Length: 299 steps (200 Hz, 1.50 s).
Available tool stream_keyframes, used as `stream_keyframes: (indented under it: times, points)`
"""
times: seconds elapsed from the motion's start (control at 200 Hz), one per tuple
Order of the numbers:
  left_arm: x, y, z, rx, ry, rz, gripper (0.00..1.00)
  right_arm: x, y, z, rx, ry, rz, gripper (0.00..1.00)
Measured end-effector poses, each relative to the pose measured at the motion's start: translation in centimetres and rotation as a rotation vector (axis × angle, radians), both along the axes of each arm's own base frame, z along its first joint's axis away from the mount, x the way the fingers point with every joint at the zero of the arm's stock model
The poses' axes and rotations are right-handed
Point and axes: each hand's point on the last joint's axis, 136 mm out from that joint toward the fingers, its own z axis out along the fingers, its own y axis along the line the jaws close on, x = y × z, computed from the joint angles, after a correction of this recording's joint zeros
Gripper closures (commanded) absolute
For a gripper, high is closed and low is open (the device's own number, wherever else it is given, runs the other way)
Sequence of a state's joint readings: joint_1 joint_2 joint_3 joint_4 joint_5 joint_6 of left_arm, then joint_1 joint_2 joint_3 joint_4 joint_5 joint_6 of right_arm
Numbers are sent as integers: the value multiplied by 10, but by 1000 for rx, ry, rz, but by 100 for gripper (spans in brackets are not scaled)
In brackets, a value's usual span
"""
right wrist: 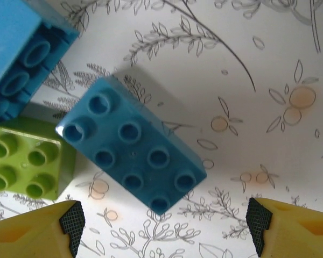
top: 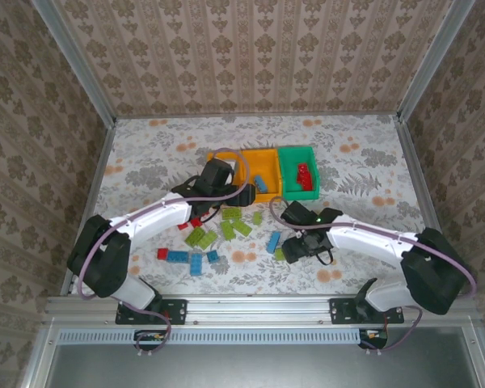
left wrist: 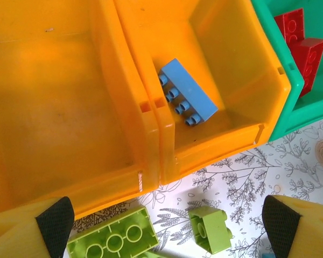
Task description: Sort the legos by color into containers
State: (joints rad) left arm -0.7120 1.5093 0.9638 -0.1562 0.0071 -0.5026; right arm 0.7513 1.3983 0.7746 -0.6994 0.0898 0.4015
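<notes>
In three bins (left wrist: 151, 134), blue lego (left wrist: 191, 88), two red legos (left wrist: 304, 51), left end effector (left wrist: 168, 221), right end effector (right wrist: 164, 221) agape

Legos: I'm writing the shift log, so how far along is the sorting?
Early. Done: one blue brick in the middle bin, red bricks in the green bin. In hand: nothing; the left gripper hangs open at the bins' near edge, the right gripper open over a dark blue brick on the table. Left: the left bin looks empty, and loose bricks in green, blue and red lie on the table.
</notes>
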Motion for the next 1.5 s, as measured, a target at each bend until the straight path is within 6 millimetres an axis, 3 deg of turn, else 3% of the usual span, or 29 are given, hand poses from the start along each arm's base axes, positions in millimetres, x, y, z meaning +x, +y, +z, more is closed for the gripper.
stream_keyframes:
  times: [0.245,0.345,0.485,0.68,0.895,1.06,1.225,1.375,1.495]
  points:
    - [-6,5,7,-13,-15,0,6,16,13,-9,-53,29,64,22]
    - [-7,7,9,-15,-20,2,5,20,18,-9,-55,38,81,28]
    - [-11,12,8,-12,-22,5,5,21,20,-14,-69,56,91,45]
    - [-13,13,9,-14,-25,7,5,16,15,-22,-90,84,88,42]
    - [-13,13,10,-13,-28,8,6,12,14,-22,-81,90,72,74]
    - [-20,5,8,11,-32,-20,6,20,14,-3,-47,20,51,79]
    - [-38,-20,0,69,-42,-120,7,57,22,40,95,-119,-27,81]
    - [-50,-31,-9,98,-37,-180,8,115,32,73,253,-210,-148,83]
    - [-59,-36,-11,110,-43,-217,9,161,52,85,327,-247,-185,83]
